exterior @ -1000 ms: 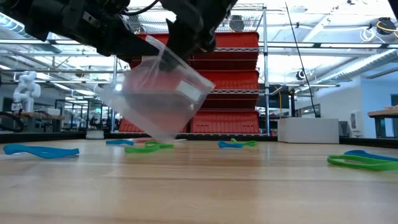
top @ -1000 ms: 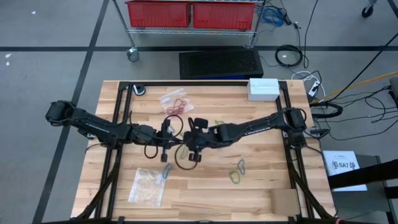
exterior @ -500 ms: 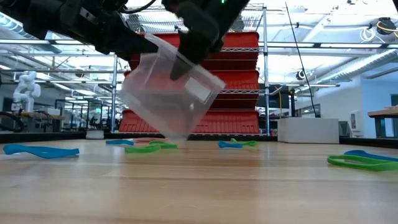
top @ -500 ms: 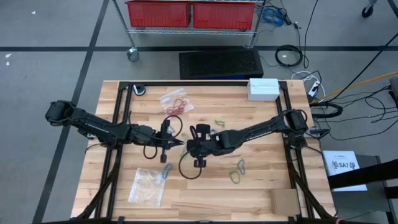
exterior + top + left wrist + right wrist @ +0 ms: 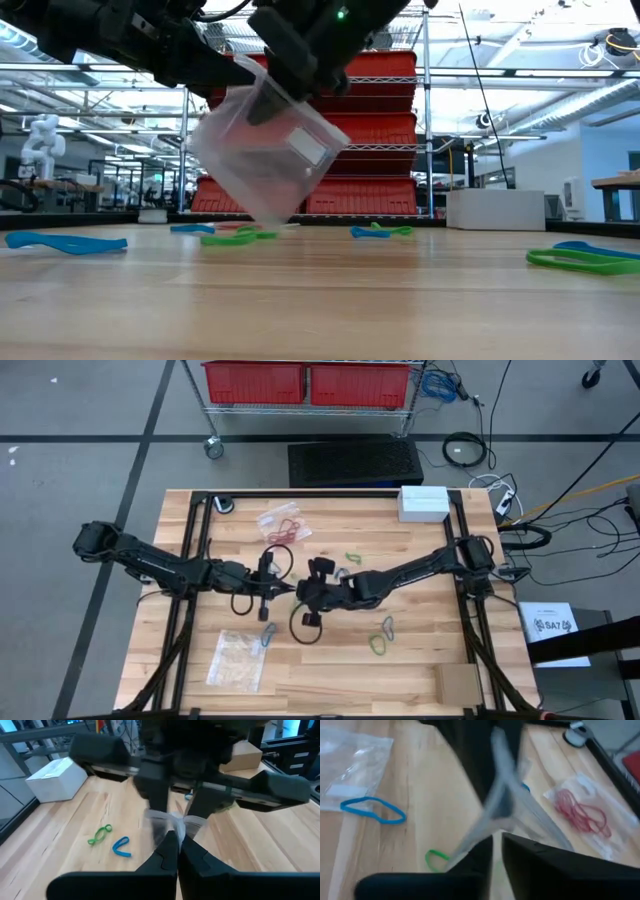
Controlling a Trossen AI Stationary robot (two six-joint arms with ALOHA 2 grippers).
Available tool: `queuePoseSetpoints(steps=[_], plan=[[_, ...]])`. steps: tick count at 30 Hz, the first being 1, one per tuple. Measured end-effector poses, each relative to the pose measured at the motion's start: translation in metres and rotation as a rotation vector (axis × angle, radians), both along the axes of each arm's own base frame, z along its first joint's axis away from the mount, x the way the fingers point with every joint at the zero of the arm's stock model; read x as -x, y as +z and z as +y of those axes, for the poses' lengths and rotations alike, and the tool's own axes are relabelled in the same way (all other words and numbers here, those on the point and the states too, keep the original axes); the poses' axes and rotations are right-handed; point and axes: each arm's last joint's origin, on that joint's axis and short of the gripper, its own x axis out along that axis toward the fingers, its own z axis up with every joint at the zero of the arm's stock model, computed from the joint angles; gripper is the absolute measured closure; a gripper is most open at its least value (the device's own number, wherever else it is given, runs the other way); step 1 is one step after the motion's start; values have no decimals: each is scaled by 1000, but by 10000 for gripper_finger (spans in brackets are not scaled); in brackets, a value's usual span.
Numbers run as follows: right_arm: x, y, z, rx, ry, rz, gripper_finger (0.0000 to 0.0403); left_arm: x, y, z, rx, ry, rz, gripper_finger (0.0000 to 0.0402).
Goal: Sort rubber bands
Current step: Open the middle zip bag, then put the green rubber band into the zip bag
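Rubber bands are seen partly sorted, most of them loose on the table [image 5: 420, 660].

Red bands [image 5: 284, 528] are already sealed in a clear bag at twelve o'clock of the table's middle; a second bag [image 5: 235, 658] lies flat at seven o'clock. Loose bands are left: a green one [image 5: 378, 644] and a blue one [image 5: 387, 626] at four o'clock, another blue one [image 5: 268, 634] near the flat bag. A third clear bag [image 5: 268, 150] is held up at the centre, pinched at its edge by the left gripper [image 5: 176, 837], jaws pressed together, and by the right gripper [image 5: 318, 594], jaws nearly together. Most of the sorting is judged undone.
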Motion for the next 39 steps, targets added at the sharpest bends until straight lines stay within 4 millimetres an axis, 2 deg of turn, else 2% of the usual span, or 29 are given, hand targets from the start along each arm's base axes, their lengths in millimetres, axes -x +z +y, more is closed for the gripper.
queuePoseSetpoints(steps=[5,9,13,21,29,34,39], plan=[[-2,-1,-10,-76,-60,-20,285,0,0,0,0,1,0,402],[-1,0,-7,-82,-58,-18,216,0,0,0,0,1,0,402],[4,4,1,-93,-19,0,179,0,0,0,0,0,1,402],[18,26,18,-67,53,-7,171,0,-2,0,-7,10,19,402],[37,55,26,-54,88,-26,165,1,-3,1,-10,13,28,402],[63,70,19,39,-66,39,165,1,-3,1,-12,16,31,402],[82,66,-10,38,-239,203,165,1,-3,1,-13,16,34,402]])
